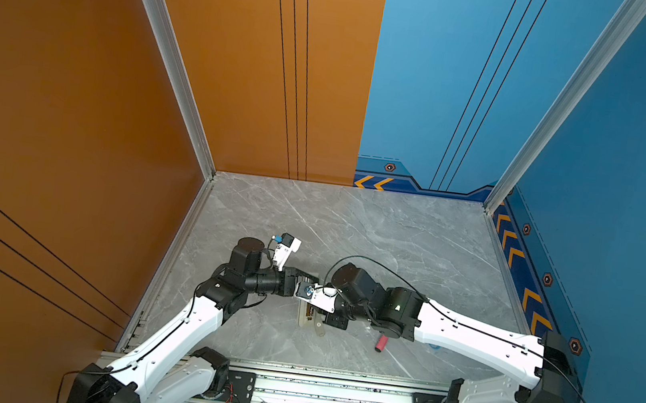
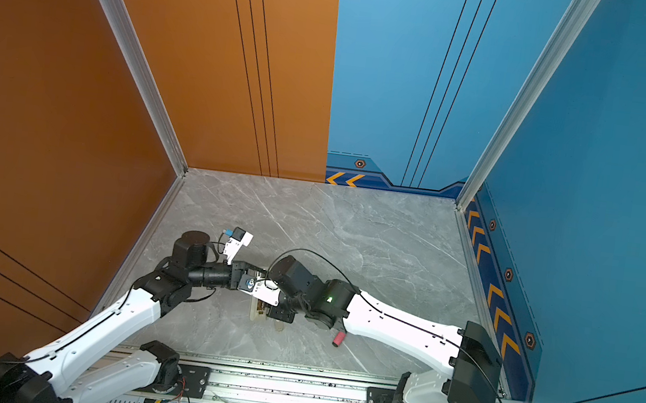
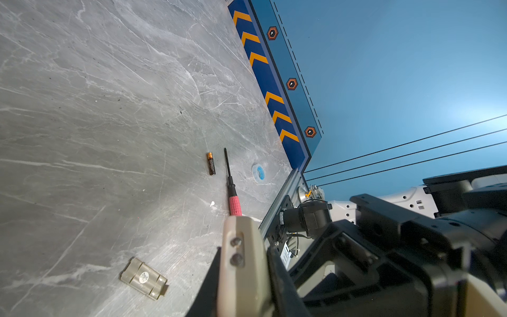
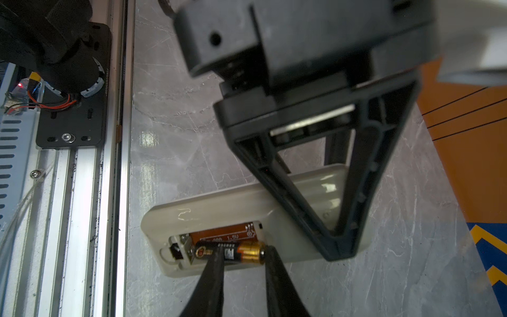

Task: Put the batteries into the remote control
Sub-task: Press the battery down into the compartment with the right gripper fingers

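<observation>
1. Two black fingers (image 4: pixel 216 277) of the right hand (image 4: pixel 241 263) sit nearest the right wrist camera, part open around a battery (image 4: pixel 233 251), partly in the open recess of the remote (image 4: pixel 219 208).
2. That remote is held back-up above the desk (image 1: pixel 351 231), near the front edge rail, towards the left of the middle.
3. A left hand (image 4: pixel 340 247) is closed, its tips gripping the remote, seemingly to hold it up; keep that pressure steady.
4. For a good seating, I judge the battery's flat end should push against the spring contact first, then the gold end tip down into the slot.
5. Draw back only once the battery lies flat, or it may pop out.
6. One more battery (image 3: pixel 211 163) waits on the desk towards the right edge, just beside the screwdriver (image 3: pixel 231 189).
7. Its cover (image 3: pixel 144 277) lies loose on the desk, apart from the remote.
</observation>
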{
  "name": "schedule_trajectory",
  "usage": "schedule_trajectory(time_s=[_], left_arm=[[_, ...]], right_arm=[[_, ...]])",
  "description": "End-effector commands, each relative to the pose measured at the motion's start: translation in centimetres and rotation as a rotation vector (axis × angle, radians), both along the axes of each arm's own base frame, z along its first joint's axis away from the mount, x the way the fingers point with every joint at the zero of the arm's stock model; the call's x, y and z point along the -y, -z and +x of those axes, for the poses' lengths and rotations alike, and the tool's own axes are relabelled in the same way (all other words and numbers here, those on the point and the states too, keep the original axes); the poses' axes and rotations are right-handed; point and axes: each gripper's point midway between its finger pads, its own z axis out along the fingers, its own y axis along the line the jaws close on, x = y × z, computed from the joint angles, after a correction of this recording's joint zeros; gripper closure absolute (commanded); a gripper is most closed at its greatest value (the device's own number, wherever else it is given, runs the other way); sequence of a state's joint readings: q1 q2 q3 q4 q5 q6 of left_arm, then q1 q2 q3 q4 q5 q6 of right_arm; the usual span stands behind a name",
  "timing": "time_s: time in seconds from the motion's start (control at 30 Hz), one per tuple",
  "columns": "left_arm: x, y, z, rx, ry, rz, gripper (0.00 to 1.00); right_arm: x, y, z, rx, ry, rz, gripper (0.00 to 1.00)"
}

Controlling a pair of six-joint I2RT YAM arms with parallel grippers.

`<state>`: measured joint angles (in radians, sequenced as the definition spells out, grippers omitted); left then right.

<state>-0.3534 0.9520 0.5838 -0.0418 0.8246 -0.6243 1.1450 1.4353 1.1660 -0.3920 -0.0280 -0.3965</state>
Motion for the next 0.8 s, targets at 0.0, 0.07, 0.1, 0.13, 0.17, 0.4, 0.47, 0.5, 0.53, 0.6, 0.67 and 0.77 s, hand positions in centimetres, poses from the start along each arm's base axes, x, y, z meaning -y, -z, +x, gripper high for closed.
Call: schedule_trajectory(time_s=[0.0,0.07,0.1,0.13,0.17,0.4,0.47,0.5,0.53,0.6,0.67,0.77], left_arm=[[0.3,-1.8,0.2,0.058,0.026,-0.023,1.0],[0.3,-1.8,0.1,0.058,0.027,-0.025,1.0],[0.3,-1.8,0.1,0.056,0.027,-0.024,1.0],[0.3,-1.8,0.1,0.057,0.026,-0.024,1.0],[0.3,-1.8,0.1,0.058,0.027,-0.025,1.0],[0.2,-1.7,0.2,0.054,0.023,-0.024,1.0],[0.2,-1.8,0.2,0.054,0.024,-0.024,1.0],[0.2,-1.8,0.2,0.055,0.024,-0.025,1.0],[0.2,-1.8,0.2,0.053,0.024,-0.024,1.0],[0.2,-1.7,0.2,0.052,0.023,-0.024,1.0],[0.2,-1.7,0.2,0.051,0.023,-0.024,1.0],[0.2,-1.8,0.2,0.053,0.022,-0.025,1.0]], right_arm=[[-0.3,-0.4,0.3,0.019,0.0,-0.008,0.76],[-0.4,-0.4,0.3,0.024,-0.002,-0.013,0.76],[-0.4,-0.3,0.3,0.028,0.0,-0.017,0.76],[-0.3,-0.2,0.4,0.029,0.0,-0.023,0.76],[-0.3,-0.1,0.4,0.032,0.0,-0.031,0.77],[-0.3,0.5,0.4,0.049,-0.004,-0.072,0.79],[-0.3,0.7,0.3,0.055,-0.005,-0.086,0.79],[-0.3,0.8,0.4,0.057,-0.004,-0.092,0.8],[-0.3,0.8,0.4,0.06,-0.004,-0.097,0.79],[-0.2,0.9,0.4,0.067,-0.006,-0.111,0.8],[-0.2,1.1,0.4,0.072,-0.006,-0.124,0.8],[-0.1,1.5,0.4,0.081,-0.007,-0.15,0.81]])
